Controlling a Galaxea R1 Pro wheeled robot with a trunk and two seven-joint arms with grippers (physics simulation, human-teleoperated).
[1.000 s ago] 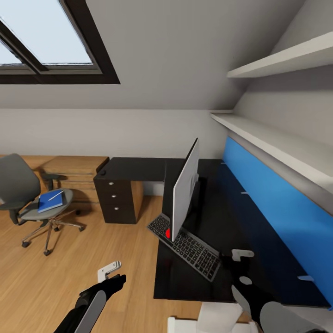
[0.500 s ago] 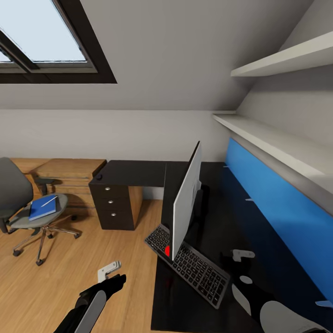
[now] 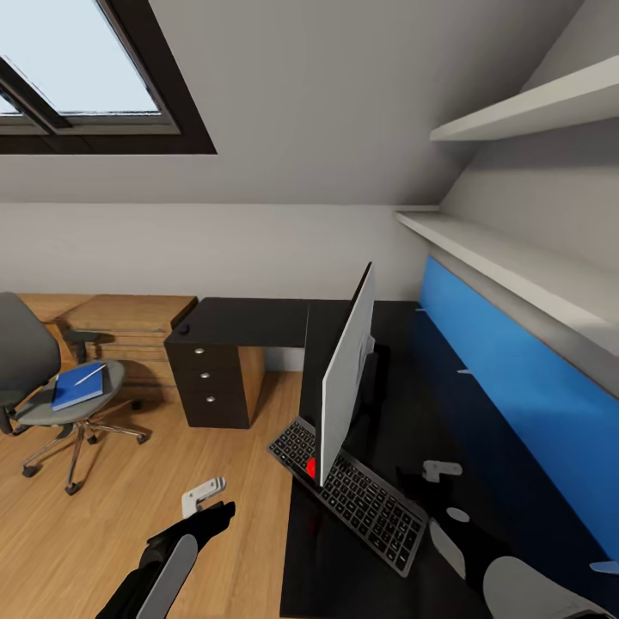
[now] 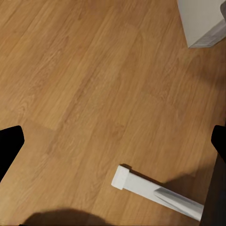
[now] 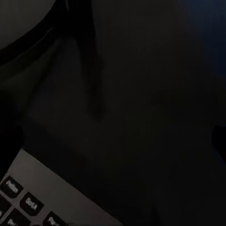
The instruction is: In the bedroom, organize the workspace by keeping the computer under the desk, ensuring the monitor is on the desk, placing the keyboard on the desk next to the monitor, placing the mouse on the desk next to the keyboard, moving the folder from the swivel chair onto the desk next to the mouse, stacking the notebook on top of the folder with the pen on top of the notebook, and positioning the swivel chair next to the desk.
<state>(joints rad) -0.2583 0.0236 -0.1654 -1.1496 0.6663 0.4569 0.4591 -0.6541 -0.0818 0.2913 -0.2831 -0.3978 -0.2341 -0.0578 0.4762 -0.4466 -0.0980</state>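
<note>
The right gripper (image 3: 440,471) hovers over the black surface (image 3: 404,413) just beside the keyboard; its fingers look spread, with nothing between them. The left gripper (image 3: 204,496) hangs over the wooden floor (image 3: 129,516), also spread and empty. On the surface the monitor (image 3: 346,374) stands edge-on, with the keyboard (image 3: 352,492) lying partly under it at an angle. Well apart, the swivel chair (image 3: 52,387) carries the blue folder (image 3: 77,385) with the pen (image 3: 89,373) on top. The keyboard seems to be the step in hand; next, the right arm likely needs to lower and shift it clear beside the monitor.
</note>
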